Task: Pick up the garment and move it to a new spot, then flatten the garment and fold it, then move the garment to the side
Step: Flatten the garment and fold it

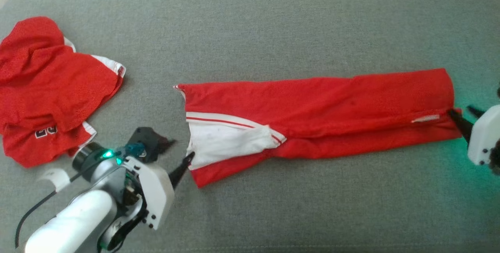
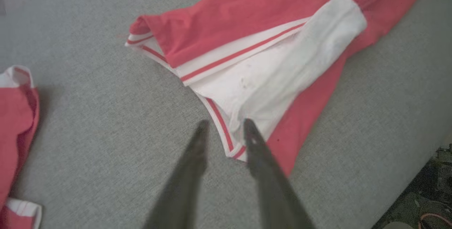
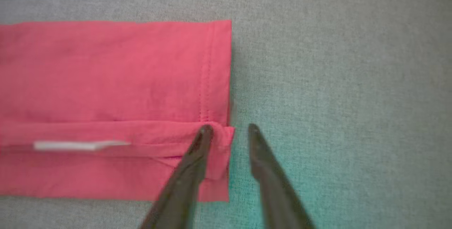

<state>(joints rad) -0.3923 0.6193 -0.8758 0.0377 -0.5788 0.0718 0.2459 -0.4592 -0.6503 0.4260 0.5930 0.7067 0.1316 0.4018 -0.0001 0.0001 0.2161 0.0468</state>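
The garment (image 1: 332, 108) is red and lies folded into a long flat strip across the grey cushion, with a white, red-striped part at its left end. My left gripper (image 1: 181, 148) is at that end and open. In the left wrist view the striped hem (image 2: 229, 144) lies between the spread fingers of the left gripper (image 2: 226, 123), over the garment (image 2: 229, 27). My right gripper (image 1: 459, 109) is at the strip's right end, also open. In the right wrist view the right gripper (image 3: 229, 127) straddles the corner of the garment (image 3: 106, 73), one finger (image 3: 197, 151) lying over the cloth.
A second red garment (image 1: 47, 89) with white trim lies crumpled at the far left, also visible in the left wrist view (image 2: 14, 123). The grey cushion (image 1: 273, 22) stretches bare behind and in front of the strip. Its edge drops off to dark clutter (image 2: 434, 186).
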